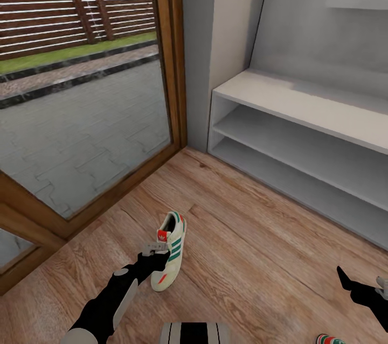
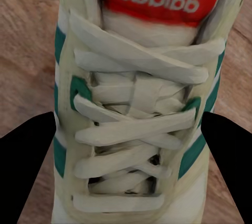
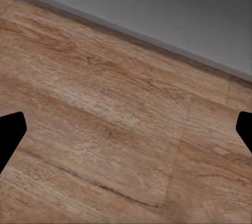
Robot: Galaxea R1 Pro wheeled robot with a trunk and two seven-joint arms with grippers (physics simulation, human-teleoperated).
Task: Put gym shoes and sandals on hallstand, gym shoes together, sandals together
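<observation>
Home entrance corridor: wood-plank floor [image 1: 258, 236], wood-framed glass door [image 1: 81, 134] to paved yard at left, white shoe rack [image 1: 302, 134] at right.

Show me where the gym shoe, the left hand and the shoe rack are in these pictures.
gym shoe [image 1: 173, 250]: head view, on its striped side.
left hand [image 1: 152, 255]: head view, between its fingertips at the shoe.
shoe rack [image 1: 302, 100]: head view, on its flat top.

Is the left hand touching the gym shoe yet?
Cannot tell. In the left wrist view, the left hand straddles the gym shoe, its fingers at both sides, but no clear contact or gap shows. The head view is too coarse.
</observation>
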